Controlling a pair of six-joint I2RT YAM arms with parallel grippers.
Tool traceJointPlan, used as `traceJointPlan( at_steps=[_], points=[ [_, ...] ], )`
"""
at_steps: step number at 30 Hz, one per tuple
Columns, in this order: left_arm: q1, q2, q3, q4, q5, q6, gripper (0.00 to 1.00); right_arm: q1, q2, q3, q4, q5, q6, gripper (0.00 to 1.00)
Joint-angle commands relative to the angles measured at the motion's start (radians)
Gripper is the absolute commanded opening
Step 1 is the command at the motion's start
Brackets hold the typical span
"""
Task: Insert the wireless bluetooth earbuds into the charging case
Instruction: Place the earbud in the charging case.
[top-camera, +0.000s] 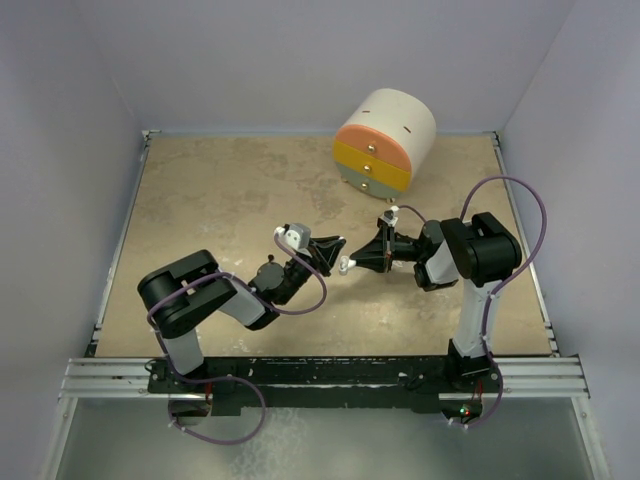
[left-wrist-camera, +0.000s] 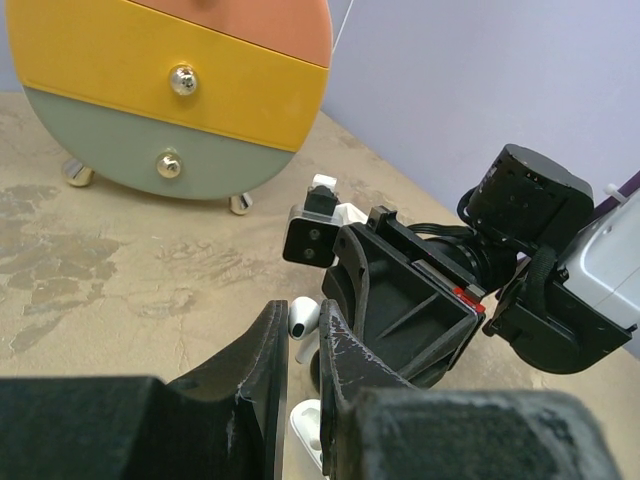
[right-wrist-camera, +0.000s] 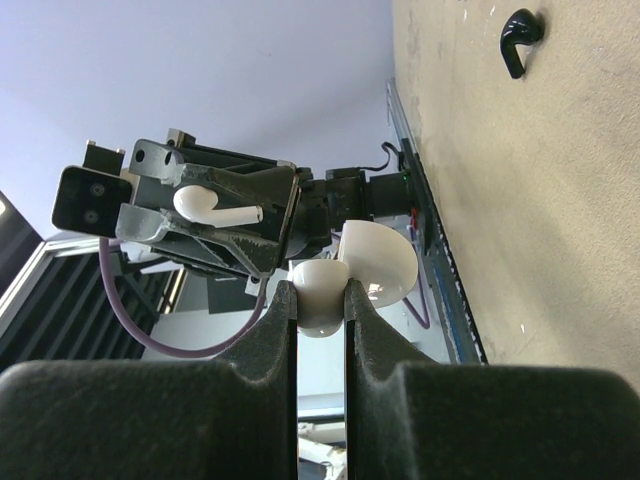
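**A:** What takes up the most room?

**B:** The beige, mottled stone-look table (top-camera: 200, 200). At its far edge stands the cream-topped cylindrical drawer unit (top-camera: 385, 140), with orange, yellow and grey-green drawer fronts and small round metal knobs.

**A:** And the arms?

**B:** The black left arm (top-camera: 190, 295) reaches in from the near left of the drawer unit. The black-and-grey right arm (top-camera: 480, 250) comes from its near right. Their tips face each other on the near side of the drawer unit, well apart from it.

**A:** How do the jaws stand?

**B:** The left gripper (left-wrist-camera: 301, 312) has its jaws drawn almost together, pinching a small white glossy plastic earbud (right-wrist-camera: 215, 205) with a short stem. The right gripper (right-wrist-camera: 320, 288) has its jaws clamped tight on the white glossy rounded plastic charging case (right-wrist-camera: 322, 312), whose domed lid is hinged open.

**A:** So where is the case?

**B:** In front of the drawer unit, at the right gripper's tips and up off the tabletop. The earbud is near it on the left gripper's side, not in the case.

**A:** Anything smaller?

**B:** A tiny glossy black hook-shaped piece (right-wrist-camera: 520, 35) lies on the table. Only the right wrist view shows it, so I cannot place it against the drawer unit.
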Motion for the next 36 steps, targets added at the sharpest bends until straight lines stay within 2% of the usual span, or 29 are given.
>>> traceJointPlan(
  at_steps=[1,36],
  points=[
    [0.003,0.004,0.020,0.200,0.017,0.020,0.00,0.004,-0.023,0.017,0.786,0.000,0.020,0.00],
    [0.003,-0.060,-0.038,0.200,0.009,0.039,0.00,0.004,-0.081,0.086,0.789,0.004,0.117,0.00]
  ],
)
